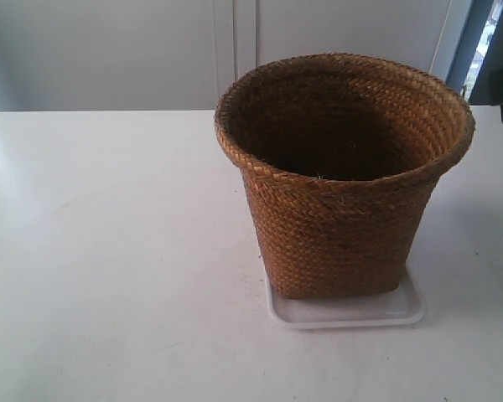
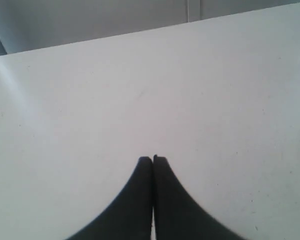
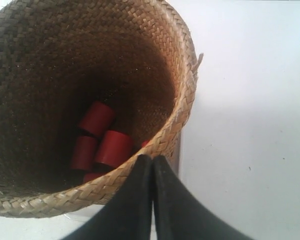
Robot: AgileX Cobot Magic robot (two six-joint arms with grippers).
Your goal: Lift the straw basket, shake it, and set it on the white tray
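Here, the straw basket (image 1: 344, 201) stood upright with its squarish base inside the white tray (image 1: 402, 311) on a white table (image 1: 109, 251), so we judged the setting-down as good as done. We read the basket as light and fairly stiff. Its braided wall looked rough enough to give a grip, yet likely to flex a little under a pinch. The rolled rim seemed to us the best place to take hold, with one wall between the fingers. Several red cylinders (image 3: 112, 147) lay loose at its bottom, and we expected them to roll and shift the load in any shake. The right gripper (image 3: 152, 157) was held back clear of the basket, looking down into it, its two black fingers pressed together with nothing between them. The tips did not touch the straw. The left gripper (image 2: 153, 159), likewise pressed together and empty, was held low over bare table, with no basket in its view.
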